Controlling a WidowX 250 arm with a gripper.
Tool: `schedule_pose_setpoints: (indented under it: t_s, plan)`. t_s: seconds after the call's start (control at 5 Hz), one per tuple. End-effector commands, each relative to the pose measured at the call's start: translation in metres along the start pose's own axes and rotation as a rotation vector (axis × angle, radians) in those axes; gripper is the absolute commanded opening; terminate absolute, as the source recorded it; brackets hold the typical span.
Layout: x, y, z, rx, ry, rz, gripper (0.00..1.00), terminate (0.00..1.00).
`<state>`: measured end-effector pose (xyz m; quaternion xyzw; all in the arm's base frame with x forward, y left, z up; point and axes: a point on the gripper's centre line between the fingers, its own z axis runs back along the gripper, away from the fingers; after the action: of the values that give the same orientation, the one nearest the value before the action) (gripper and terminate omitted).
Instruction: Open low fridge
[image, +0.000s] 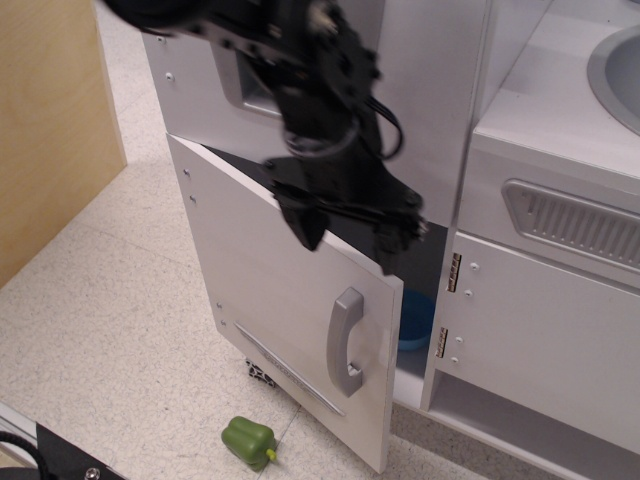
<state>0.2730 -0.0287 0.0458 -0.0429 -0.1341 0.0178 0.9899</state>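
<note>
The single view looks down at a white toy kitchen from the front. The low fridge (300, 320) has its flat white door swung partly out, hinged on the far left, and a dark wedge of interior shows behind its free right edge. The curved silver-grey handle (346, 341) sits just below the end effector (345, 235), with nothing gripping it. The black end effector hangs above the door's top edge, its two fingers spread apart and empty, one finger (308, 226) over the door face and the other toward the dark gap.

The opening step looks largely done, since the door stands clearly ajar. If a wider opening is wanted, the next move calls for catching the handle or the free edge below and drawing it outward.

Below and to the left of the end effector, a green pepper (248, 441) lies on the speckled floor (100, 330), near the door's lower edge, where it could meet a wider swing. Inside the gap, below and to the right, is something blue (415, 322). Further right is a white cabinet door (540, 330) with brass hinges (454, 271). Far left stands a wooden panel (50, 120).
</note>
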Motion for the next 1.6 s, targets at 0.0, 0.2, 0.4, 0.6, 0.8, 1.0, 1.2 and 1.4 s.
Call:
schedule_pose_setpoints:
  t_s: [0.0, 0.2, 0.4, 0.6, 0.8, 1.0, 1.2, 1.4]
  plan:
    - [0.024, -0.012, -0.016, -0.031, -0.132, -0.065, 1.0, 0.0]
    - [0.027, -0.014, -0.018, -0.06, -0.194, -0.124, 1.0, 0.0]
    - [0.028, -0.009, -0.031, 0.005, -0.144, -0.087, 1.0, 0.0]
    - [0.016, 0.001, -0.04, 0.094, -0.071, -0.064, 1.0, 0.0]
    - [-0.002, 0.018, -0.036, 0.138, 0.015, -0.018, 1.0, 0.0]
    - [-0.028, 0.049, -0.031, 0.151, 0.036, -0.028, 1.0, 0.0]
    - [-0.042, 0.078, -0.029, 0.132, 0.031, -0.018, 1.0, 0.0]
    - [-0.048, 0.106, -0.018, 0.125, 0.05, -0.034, 1.0, 0.0]
